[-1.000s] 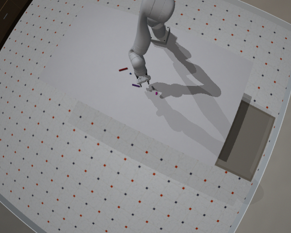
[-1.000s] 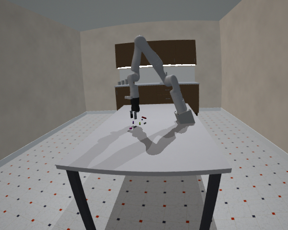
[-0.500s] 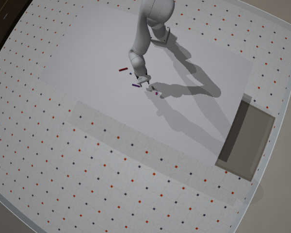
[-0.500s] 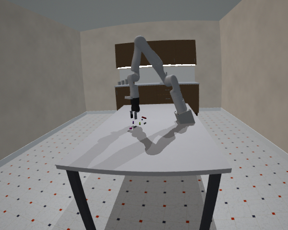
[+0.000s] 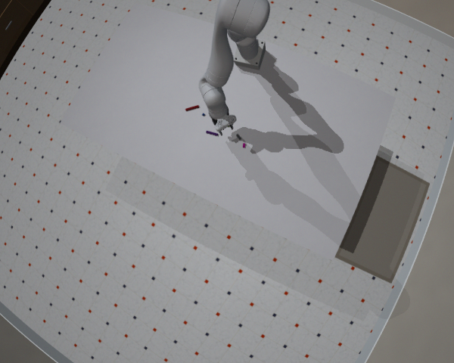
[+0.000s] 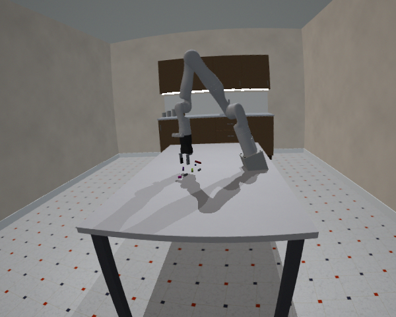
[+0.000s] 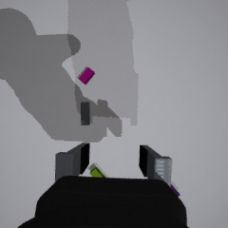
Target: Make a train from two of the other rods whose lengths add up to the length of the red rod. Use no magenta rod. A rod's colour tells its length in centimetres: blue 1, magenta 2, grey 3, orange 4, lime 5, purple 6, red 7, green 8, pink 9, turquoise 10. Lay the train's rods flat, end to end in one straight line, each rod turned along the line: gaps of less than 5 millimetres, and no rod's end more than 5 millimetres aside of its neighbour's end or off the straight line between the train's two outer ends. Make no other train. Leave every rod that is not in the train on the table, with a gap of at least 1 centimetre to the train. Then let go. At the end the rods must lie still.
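The red rod [image 5: 191, 108] lies flat on the table, with the small blue rod [image 5: 203, 114] just beside it. The purple rod [image 5: 212, 133] lies left of my gripper [image 5: 224, 125]. The grey rod [image 5: 239, 137] and the magenta rod [image 5: 244, 145] lie just beyond it, in the arm's shadow. My gripper [image 7: 114, 155] is open and empty and hangs above the table [image 6: 184, 158]. In the wrist view the lime rod [image 7: 97, 171] lies under it near the left finger, half hidden by the gripper body. The grey rod [image 7: 85, 113] and the magenta rod [image 7: 86, 75] lie ahead. A sliver of purple [image 7: 175, 190] shows at the right finger.
The arm's base [image 5: 253, 58] stands at the table's far edge. A dark box-shaped thing [image 5: 384, 218] stands at the table's end, far from the rods. In the exterior view the rods cluster below the gripper, the red one [image 6: 198, 161] farthest back.
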Robot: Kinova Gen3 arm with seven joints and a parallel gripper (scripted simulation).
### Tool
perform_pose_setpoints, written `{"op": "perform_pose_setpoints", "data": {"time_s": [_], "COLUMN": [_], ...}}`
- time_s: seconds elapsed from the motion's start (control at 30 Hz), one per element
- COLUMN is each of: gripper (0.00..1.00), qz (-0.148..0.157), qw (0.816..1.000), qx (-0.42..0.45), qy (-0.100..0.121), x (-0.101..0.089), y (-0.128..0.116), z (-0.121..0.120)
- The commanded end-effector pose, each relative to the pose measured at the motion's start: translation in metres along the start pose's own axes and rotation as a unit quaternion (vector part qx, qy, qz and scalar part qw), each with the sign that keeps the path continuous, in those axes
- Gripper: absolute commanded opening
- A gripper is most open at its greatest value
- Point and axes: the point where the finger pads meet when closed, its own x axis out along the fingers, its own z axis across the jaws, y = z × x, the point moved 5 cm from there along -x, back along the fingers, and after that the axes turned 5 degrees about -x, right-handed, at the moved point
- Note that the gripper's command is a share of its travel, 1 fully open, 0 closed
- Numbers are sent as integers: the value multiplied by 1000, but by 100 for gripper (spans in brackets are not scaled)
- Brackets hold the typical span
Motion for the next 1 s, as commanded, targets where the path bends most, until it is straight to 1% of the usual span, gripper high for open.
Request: {"op": "perform_pose_setpoints", "data": {"time_s": [0.0,0.27,0.53,0.6,0.8,0.97], "gripper": [100,100,100,100,100,100], "qz": [0,-4,-6,-6,-5,-4], "qw": [1000,998,985,985,966,941], "qx": [-3,-70,-169,-169,-257,-337], "qy": [0,6,14,14,21,26], "x": [0,3,6,6,8,9], "y": [-3,-8,-17,-17,-25,-32], "z": [3,1,0,0,-1,-1]}}
